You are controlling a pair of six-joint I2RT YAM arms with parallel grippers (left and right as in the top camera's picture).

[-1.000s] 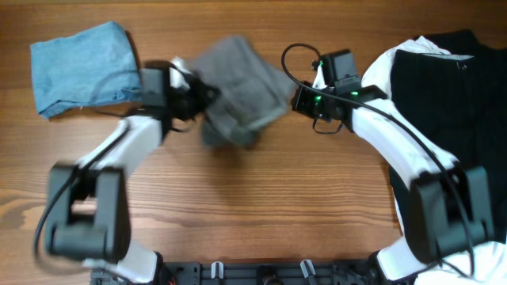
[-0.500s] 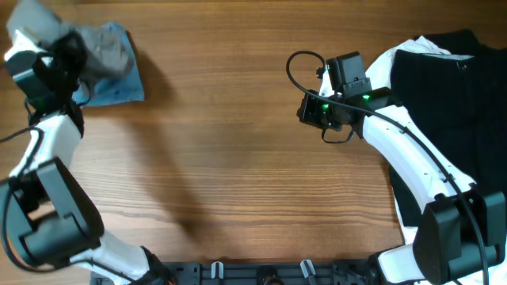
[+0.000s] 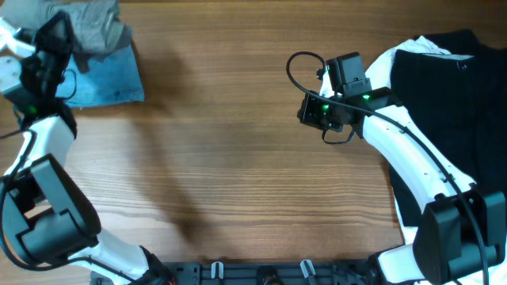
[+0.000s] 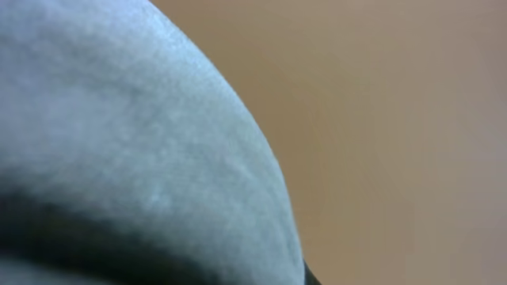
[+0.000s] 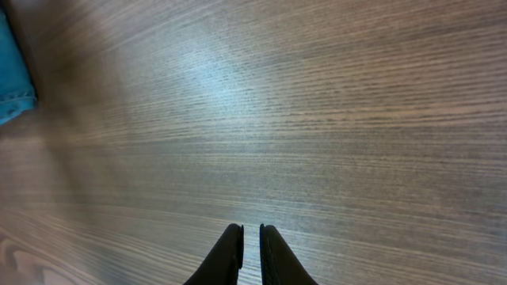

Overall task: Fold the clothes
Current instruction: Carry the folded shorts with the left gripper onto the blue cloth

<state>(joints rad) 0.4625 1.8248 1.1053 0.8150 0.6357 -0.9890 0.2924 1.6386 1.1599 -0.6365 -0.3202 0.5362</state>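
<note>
The grey shorts (image 3: 97,24) hang from my left gripper above the folded light-blue piece (image 3: 107,79) at the table's far left corner. My left gripper (image 3: 65,33) is at the shorts' left edge and appears shut on them. The left half of the left wrist view is filled by blurred grey cloth (image 4: 119,134), and the fingers are hidden there. My right gripper (image 3: 306,111) hovers above bare wood right of centre. Its fingers (image 5: 231,245) are nearly together with nothing between them; the gripper's tip (image 5: 251,233) points at the table. A corner of the light-blue piece (image 5: 12,71) shows in the right wrist view.
A black garment (image 3: 444,103) lies spread at the right edge under my right arm, with a white piece (image 3: 424,46) showing at its upper left. The wooden table (image 3: 222,158) runs between the two piles. A black rail (image 3: 261,273) lines the near edge.
My left arm swung from the table's middle to the far left corner, carrying the grey shorts above the light-blue piece. The right gripper has stayed almost still.
</note>
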